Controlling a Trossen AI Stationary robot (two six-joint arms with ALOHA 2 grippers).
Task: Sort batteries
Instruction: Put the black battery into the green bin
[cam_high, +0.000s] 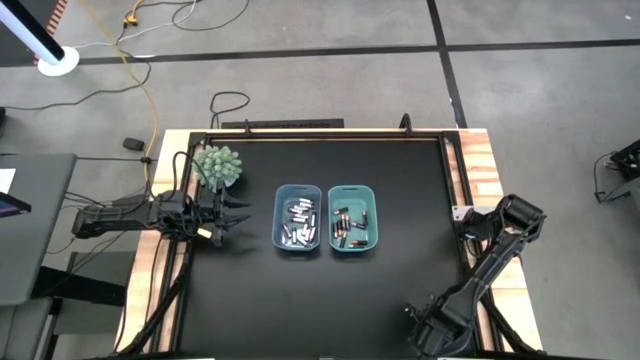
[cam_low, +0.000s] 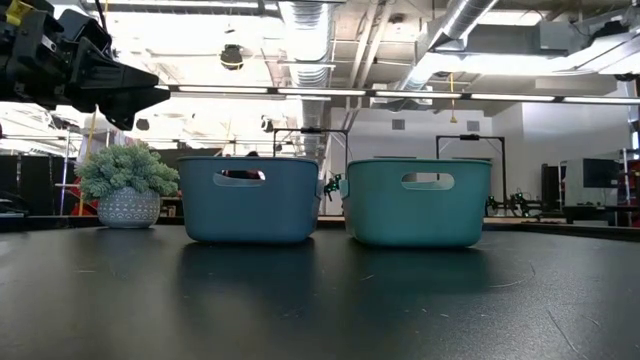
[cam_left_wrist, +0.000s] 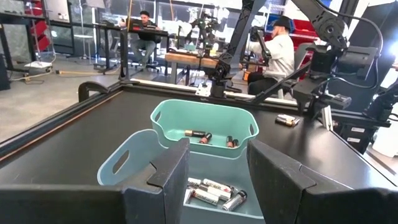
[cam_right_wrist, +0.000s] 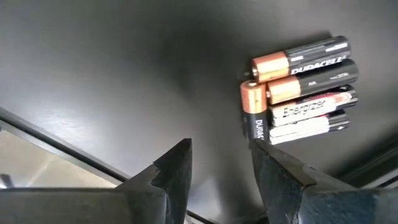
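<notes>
Left hand (cam_high: 232, 222) hovers above surface (cam_high: 400, 200), just left of blue bin (cam_high: 298, 218), fingers (cam_left_wrist: 165, 177) apart, empty. I see silvery batteries (cam_high: 299, 222) in blue bin, dark copper-ended batteries (cam_high: 352, 226) in teal bin (cam_high: 354, 218) beside it. Right hand (cam_right_wrist: 221, 171) low at near right corner, fingers apart, empty; loose batteries (cam_right_wrist: 303, 90) clustered on surface just ahead of it.
</notes>
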